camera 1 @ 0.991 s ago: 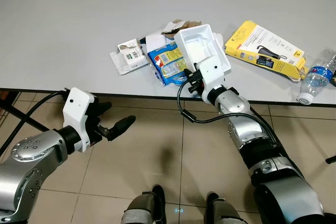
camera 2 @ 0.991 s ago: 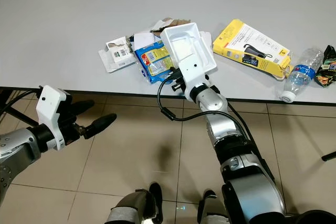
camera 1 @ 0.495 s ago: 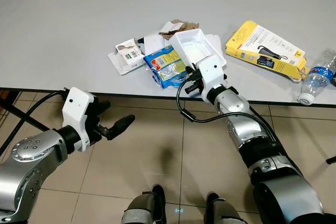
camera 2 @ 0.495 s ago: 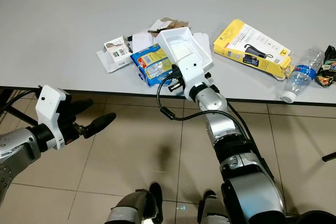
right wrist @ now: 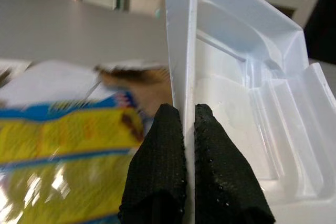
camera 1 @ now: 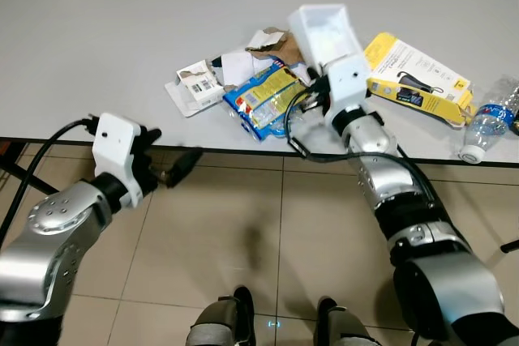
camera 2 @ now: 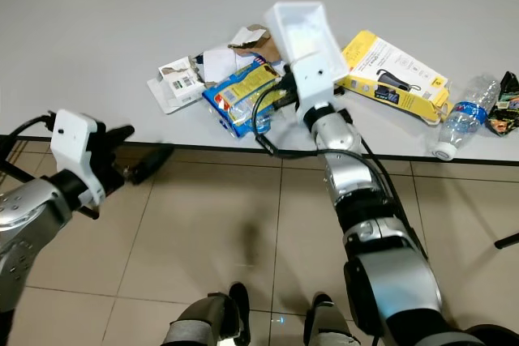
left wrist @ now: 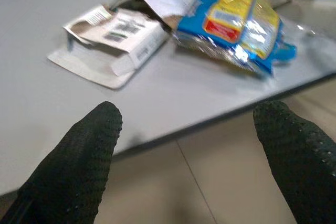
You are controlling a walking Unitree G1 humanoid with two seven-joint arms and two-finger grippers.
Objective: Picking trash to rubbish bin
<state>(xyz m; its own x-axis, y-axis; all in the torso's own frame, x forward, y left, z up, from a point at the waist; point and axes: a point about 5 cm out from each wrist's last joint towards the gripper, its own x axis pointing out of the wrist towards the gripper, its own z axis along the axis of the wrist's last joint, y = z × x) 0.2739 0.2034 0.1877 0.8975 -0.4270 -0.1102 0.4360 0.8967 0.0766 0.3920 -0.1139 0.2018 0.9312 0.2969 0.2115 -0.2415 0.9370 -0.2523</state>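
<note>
A white plastic tray [right wrist: 247,77] was held above the grey table [camera 1: 122,22], tilted up on edge over the litter; one thin wall of it was pinched between the two black fingers [right wrist: 157,171] of the right gripper [right wrist: 189,124], which were closed on it with no gap left beyond the wall itself; the right arm was stretched forward from the shoulder, bent at the elbow, the wrist raised over the table's near edge. Just below the tray a blue and yellow snack packet [camera 1: 263,96] lay flat, with a torn white carton [camera 1: 195,87] beside it and scraps of brown card [camera 1: 272,40] behind; a yellow box [camera 1: 418,77] and a plastic bottle [camera 1: 486,119] lay further to the right. The left gripper [left wrist: 189,145] was held low before the table's edge, over the tiled floor [camera 1: 243,232], its fingers spread wide and nothing held between them.
</note>
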